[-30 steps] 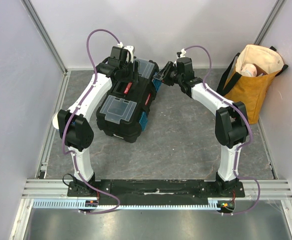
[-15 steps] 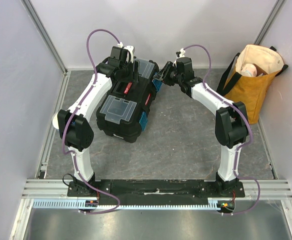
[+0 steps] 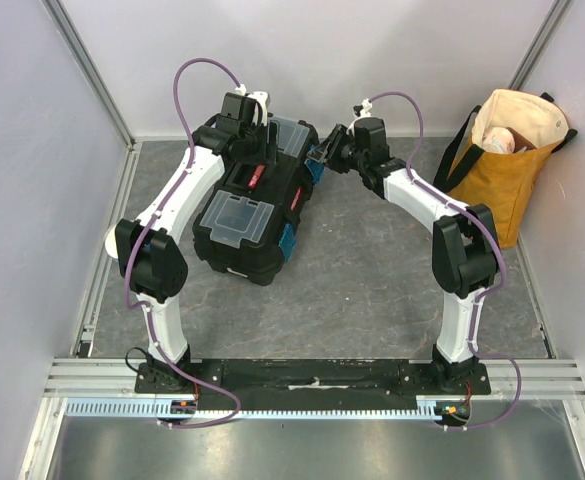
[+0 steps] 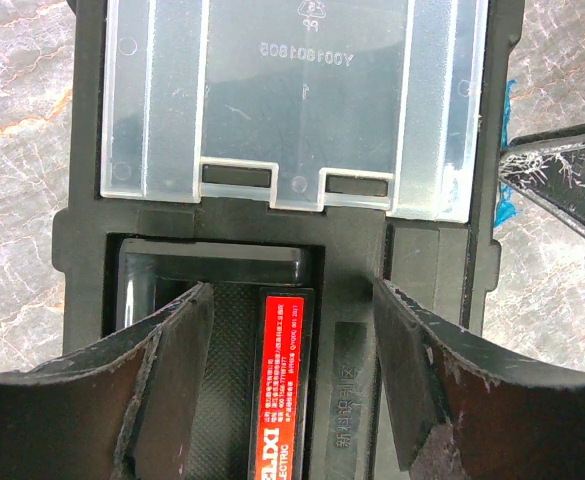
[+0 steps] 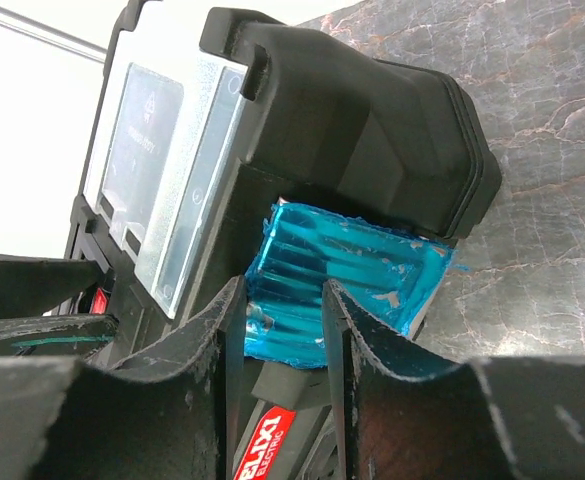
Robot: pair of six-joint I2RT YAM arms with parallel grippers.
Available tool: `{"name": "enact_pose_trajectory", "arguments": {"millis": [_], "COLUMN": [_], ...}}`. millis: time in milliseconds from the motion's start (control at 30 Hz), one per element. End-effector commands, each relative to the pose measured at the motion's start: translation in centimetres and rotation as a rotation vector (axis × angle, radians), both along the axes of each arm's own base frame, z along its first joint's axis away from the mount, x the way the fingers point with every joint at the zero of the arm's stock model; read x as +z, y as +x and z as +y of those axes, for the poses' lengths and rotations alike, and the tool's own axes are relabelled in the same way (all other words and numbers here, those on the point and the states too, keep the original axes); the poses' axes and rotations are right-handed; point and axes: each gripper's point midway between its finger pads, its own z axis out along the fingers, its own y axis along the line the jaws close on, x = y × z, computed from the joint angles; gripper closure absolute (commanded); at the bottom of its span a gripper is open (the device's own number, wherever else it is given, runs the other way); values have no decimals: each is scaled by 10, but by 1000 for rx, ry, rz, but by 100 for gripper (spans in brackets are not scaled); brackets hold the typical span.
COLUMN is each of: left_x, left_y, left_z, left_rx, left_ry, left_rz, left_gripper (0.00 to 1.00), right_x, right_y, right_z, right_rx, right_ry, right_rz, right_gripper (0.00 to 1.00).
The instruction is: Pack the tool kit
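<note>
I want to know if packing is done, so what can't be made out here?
- Toolbox contents: it is shut in every view.
- Blue latch: right wrist view, fingers of the right hand cover its edges; gripped or not, unclear.
- Tote bag contents: top view, too small.

Item 1: black toolbox (image 5: 372,110). You see it lying slantwise on the worktop (image 5: 542,150), one bulky rounded end uppermost in your view.

Item 2: clear lid (image 5: 162,170). Closed over a compartment on the toolbox's top face, left of the rounded end.

Item 3: blue latch (image 5: 322,260). Translucent, ribbed, ragged along its edges; it sits on the toolbox's side just beneath the rounded end.

Item 4: right hand (image 5: 282,292). Your two dark fingers (image 5: 192,370) stand on either side of the latch's lower part; whether they pinch it, you cannot tell.

Item 5: red label (image 5: 262,445). White lettering, showing between the fingers.

Item 6: worktop. Grey, marbled, bare on the right.
</note>
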Motion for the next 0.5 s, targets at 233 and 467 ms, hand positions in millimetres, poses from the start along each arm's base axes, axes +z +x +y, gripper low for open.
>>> {"name": "enact_pose_trajectory", "arguments": {"millis": [233,467], "left_x": [-47,-47], "left_y": [-38,-38], "left_z": [-8,-9], "left_rx": [-72,-74], "left_ry": [42,40], "left_rz": [194,193], "left_gripper": [29,29], "right_x": [-79,-86], "right_y": [-34,-32], "right_z": [-2,4], "right_rx": [28,43], "right_ry": [-130,-97], "right_rz": [190,197], "right_gripper": [58,59]}}
